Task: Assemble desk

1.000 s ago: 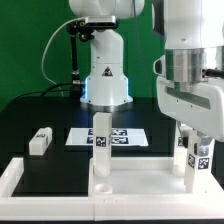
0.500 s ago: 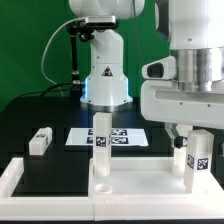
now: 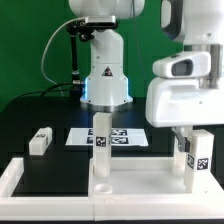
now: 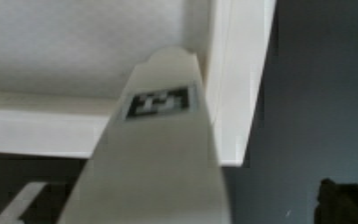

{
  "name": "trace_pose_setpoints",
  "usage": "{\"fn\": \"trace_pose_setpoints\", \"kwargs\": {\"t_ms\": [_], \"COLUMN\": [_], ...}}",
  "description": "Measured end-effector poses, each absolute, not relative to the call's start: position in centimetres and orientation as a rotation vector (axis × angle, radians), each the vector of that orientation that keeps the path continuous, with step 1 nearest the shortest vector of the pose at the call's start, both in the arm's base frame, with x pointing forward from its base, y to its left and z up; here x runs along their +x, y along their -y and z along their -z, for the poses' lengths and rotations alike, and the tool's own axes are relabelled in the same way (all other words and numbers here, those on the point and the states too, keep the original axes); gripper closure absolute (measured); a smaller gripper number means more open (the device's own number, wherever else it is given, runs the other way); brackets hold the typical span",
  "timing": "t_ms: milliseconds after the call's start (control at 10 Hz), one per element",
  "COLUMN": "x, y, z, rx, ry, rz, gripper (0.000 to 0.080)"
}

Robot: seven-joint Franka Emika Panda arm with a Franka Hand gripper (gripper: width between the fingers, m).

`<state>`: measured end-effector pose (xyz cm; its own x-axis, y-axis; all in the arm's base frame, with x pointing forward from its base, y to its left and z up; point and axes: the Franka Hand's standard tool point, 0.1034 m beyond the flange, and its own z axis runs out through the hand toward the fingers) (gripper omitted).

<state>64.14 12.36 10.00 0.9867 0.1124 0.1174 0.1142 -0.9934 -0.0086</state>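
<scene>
Up goes the arm [image 3: 185, 95], higher than a second ago; gripper [image 3: 193, 138] at the leg [image 3: 197, 160] standing on the desk panel [image 3: 140, 173], exterior view's right; open, not clamped

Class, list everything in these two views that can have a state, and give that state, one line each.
white plastic rectangular desk top panel: lying flat, legs standing on it
middle white block leg: upright on the panel
right-hand white block leg: upright at the exterior view's right, beneath the gripper
loose white block leg: lying on the black mat, apart from the panel
two-finger gripper: low at the right-hand leg; open
</scene>
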Motion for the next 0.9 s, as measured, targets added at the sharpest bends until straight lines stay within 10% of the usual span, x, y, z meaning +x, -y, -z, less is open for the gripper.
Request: {"fn": "trace_pose_setpoints", "kwargs": {"t_ms": [300, 500, 900], "x": [64.1, 64.2, 64.3], "y": [-12.0, -11.6, -11.0], "z": [-9.9, -9.8, -9.8], "rx": [-3.115, -3.11, -2.976], "ry": [0.049, -0.136, -0.825], "rz": [0.175, 0.173, 0.168], "gripper": [0.0286, 0.0511, 0.0511]}}
